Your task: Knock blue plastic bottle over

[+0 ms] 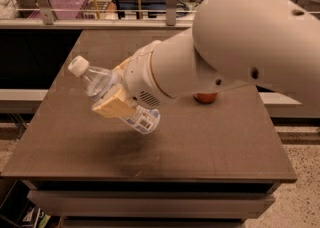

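Note:
The blue plastic bottle (102, 88) is clear with a white cap at the upper left and a pale label with a barcode at its lower right end. It is tilted far over to the left, held above the brown table (200, 142). My gripper (116, 99) is shut around the bottle's middle; one tan finger (110, 106) shows in front of the bottle. The big white arm (225, 47) reaches in from the right and hides the table's middle behind it.
A small reddish object (205, 98) peeks out under the arm on the table. Behind the table runs a rail with metal posts (171, 2) and a purple bin (60, 6) beyond. The floor lies to the right and left.

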Tool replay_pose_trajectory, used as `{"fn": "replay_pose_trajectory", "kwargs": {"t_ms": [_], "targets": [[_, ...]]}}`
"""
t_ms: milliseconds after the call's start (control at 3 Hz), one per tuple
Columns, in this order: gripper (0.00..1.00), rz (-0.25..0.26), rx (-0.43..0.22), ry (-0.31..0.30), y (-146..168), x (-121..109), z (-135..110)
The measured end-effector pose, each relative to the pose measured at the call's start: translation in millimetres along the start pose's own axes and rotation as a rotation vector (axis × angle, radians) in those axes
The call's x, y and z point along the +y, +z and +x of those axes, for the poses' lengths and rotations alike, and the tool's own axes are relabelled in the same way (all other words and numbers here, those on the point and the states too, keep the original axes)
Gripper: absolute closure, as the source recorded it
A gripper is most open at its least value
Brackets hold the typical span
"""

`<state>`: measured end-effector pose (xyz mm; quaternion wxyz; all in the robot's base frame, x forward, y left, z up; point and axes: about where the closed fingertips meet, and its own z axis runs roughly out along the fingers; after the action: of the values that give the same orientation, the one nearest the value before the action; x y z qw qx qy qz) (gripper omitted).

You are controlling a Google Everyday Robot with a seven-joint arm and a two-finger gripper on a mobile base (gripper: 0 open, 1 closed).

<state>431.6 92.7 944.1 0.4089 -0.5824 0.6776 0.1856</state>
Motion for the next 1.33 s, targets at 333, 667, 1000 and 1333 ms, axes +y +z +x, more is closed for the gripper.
{"fn": "replay_pose_trajectory", "kwargs": {"t_ms": [333, 667, 1000, 1333], "targets": [[1.00, 0.009, 0.078, 0.018, 0.2, -5.0, 11.0], [1.00, 0.028, 0.137, 0.044, -5.6, -14.5, 29.8], [1.00, 0.042, 0.198, 0.059, -9.4, -25.8, 46.8], [1.00, 0.047, 0.268, 0.064, -11.6, -35.8, 57.9]]}}
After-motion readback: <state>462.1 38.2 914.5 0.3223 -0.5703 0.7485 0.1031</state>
